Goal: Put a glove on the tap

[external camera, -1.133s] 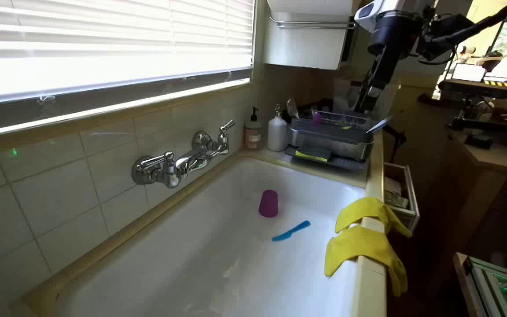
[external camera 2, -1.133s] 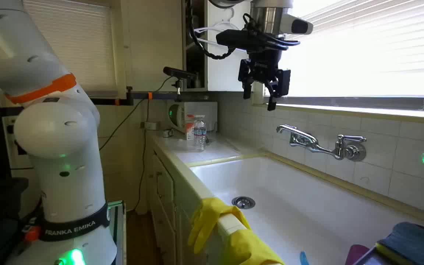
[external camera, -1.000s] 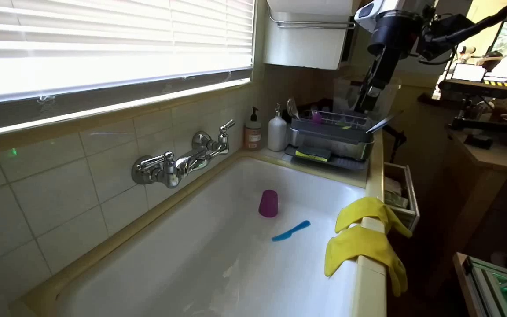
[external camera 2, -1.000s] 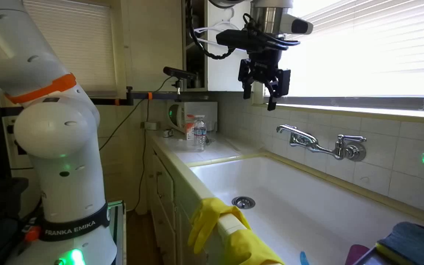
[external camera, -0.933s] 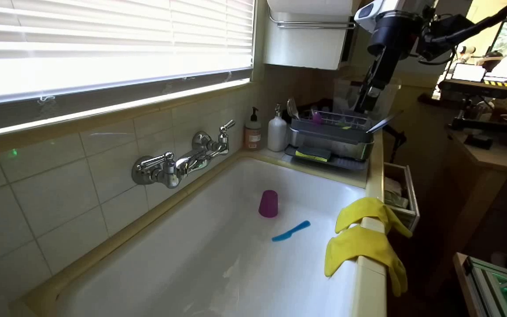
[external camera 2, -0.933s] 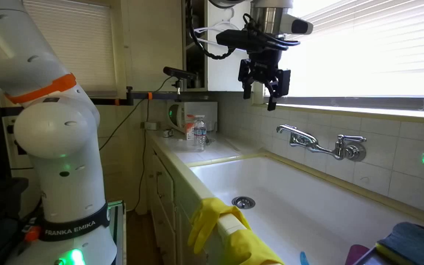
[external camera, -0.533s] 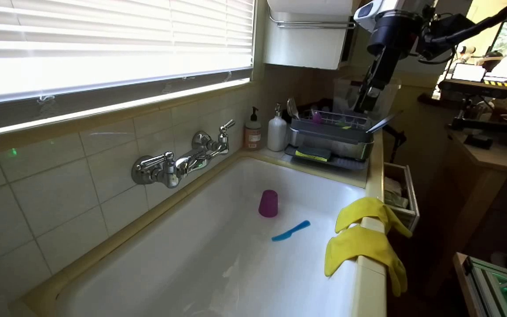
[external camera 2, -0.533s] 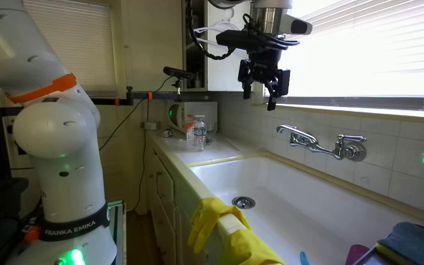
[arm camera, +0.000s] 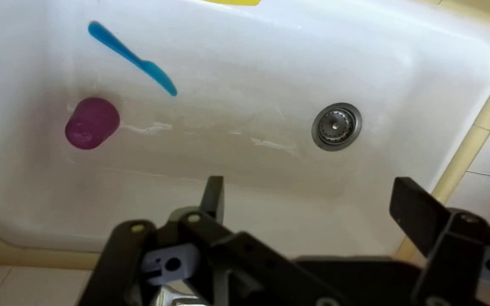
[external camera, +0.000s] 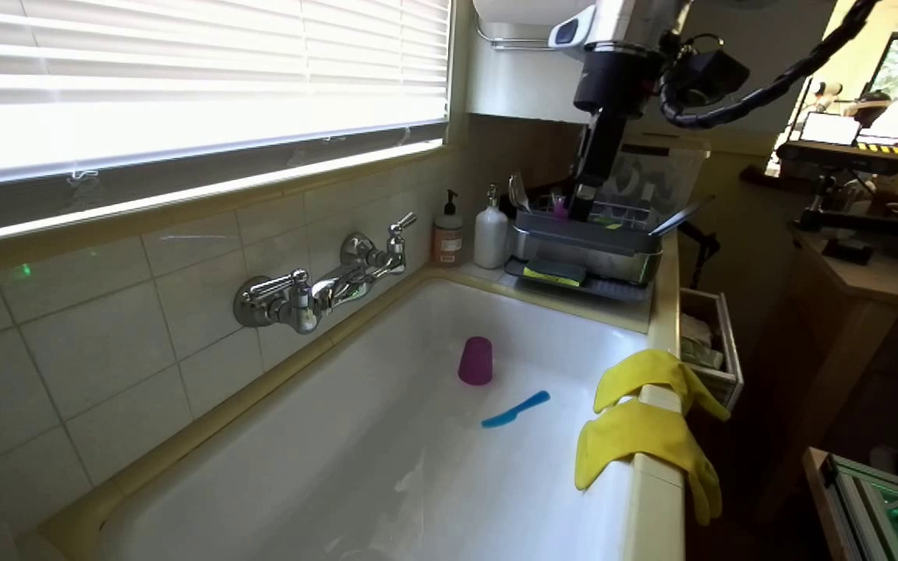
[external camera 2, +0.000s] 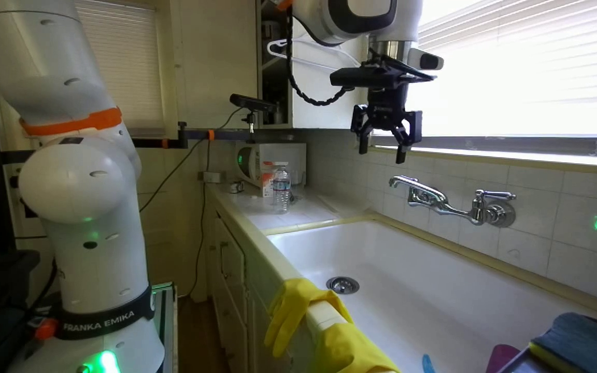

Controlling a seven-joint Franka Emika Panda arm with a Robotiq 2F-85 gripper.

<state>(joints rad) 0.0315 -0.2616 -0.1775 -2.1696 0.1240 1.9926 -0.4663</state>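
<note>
Two yellow rubber gloves (external camera: 636, 436) (external camera: 644, 370) hang side by side over the sink's front edge. They also show in an exterior view (external camera 2: 298, 305) (external camera 2: 353, 349), one cut off by the picture's bottom edge. Only a yellow strip of glove (arm camera: 232, 1) shows in the wrist view. The chrome tap (external camera: 340, 290) is on the tiled wall, its spout (external camera 2: 404, 181) bare. A bit of the tap (arm camera: 177, 297) shows below my gripper. My gripper (external camera 2: 382, 155) is open and empty, high over the sink, well apart from the gloves. Its fingers stand wide apart (arm camera: 306, 187).
A purple cup (external camera: 476, 361) and a blue plastic knife (external camera: 515, 410) lie in the white sink near the dish rack (external camera: 589, 243). Two soap bottles (external camera: 448, 236) (external camera: 491, 238) stand beside the rack. The drain (arm camera: 337, 126) is at the opposite end. An open drawer (external camera: 722, 343) juts out below.
My gripper has moved toward the tap wall and slightly down, its jaws still open. The arm has swung with it. The gloves, the tap and the things in the sink have not moved.
</note>
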